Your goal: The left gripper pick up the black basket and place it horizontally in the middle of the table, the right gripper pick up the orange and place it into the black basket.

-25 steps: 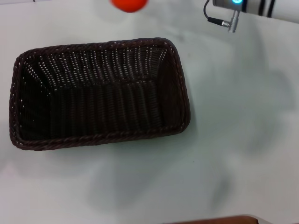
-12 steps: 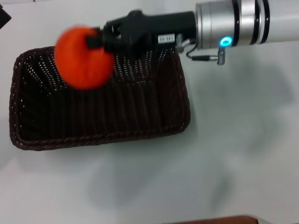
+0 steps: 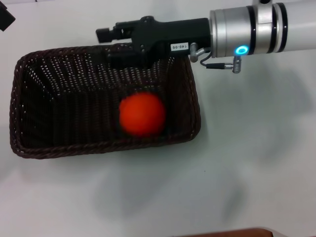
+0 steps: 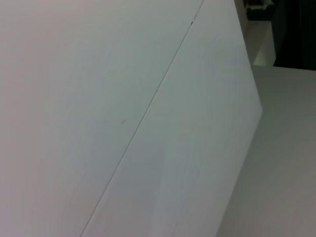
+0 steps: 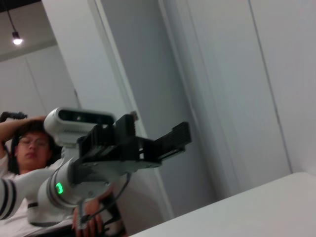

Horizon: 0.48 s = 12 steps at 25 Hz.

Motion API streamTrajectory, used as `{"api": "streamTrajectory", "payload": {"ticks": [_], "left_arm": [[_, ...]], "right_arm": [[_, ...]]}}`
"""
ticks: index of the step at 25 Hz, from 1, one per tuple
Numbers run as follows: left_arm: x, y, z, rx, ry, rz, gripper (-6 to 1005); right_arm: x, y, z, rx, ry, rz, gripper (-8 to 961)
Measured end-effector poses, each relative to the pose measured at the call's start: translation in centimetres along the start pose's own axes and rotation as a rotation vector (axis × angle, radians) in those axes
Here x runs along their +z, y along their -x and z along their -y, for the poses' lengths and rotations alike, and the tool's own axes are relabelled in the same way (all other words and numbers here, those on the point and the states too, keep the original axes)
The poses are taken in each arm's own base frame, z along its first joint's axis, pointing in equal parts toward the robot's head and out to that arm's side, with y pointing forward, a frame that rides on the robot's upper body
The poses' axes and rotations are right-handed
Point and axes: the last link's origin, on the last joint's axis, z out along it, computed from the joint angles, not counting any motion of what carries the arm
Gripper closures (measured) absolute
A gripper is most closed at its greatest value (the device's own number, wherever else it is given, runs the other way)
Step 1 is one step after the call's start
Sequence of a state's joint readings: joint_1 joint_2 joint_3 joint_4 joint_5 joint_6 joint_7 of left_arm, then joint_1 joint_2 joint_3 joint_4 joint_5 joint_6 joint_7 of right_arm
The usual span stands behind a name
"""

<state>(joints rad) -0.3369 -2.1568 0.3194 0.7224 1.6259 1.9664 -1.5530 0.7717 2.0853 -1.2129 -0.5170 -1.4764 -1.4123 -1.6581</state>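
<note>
The black basket [image 3: 98,146] lies lengthwise on the white table [image 3: 247,148], left of the middle. The orange [image 3: 141,114] rests inside it, near the right end, touching the woven floor. My right gripper [image 3: 109,45] is open and empty; it reaches in from the right and hovers over the basket's far rim, above and left of the orange. My left gripper [image 3: 5,17] shows only as a black corner at the far left edge, away from the basket. It also shows farther off in the right wrist view [image 5: 173,140].
A brown strip [image 3: 222,232] runs along the table's near edge. White table lies right of and in front of the basket. The right wrist view shows a person [image 5: 29,143] behind the left arm. The left wrist view shows pale panels and a dark gap at the top right.
The right gripper carried the orange in over the basket, then opened. The orange dropped and now lies inside the basket. The basket has not moved.
</note>
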Motion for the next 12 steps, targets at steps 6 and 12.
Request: {"api": "streamTrajectory", "payload": {"ticks": [6,12], "left_arm": [[0.3,0.3,0.4,0.023,-0.016,-0.029,296],[-0.3,0.6,0.8,0.126,-0.086,-0.112,296]], "right_arm": [[-3.0,0.1,-0.9,-0.018,0.134,-0.201,288],[-8.4,2.1,-2.6,-0.013,0.436,-0.445,159]]}}
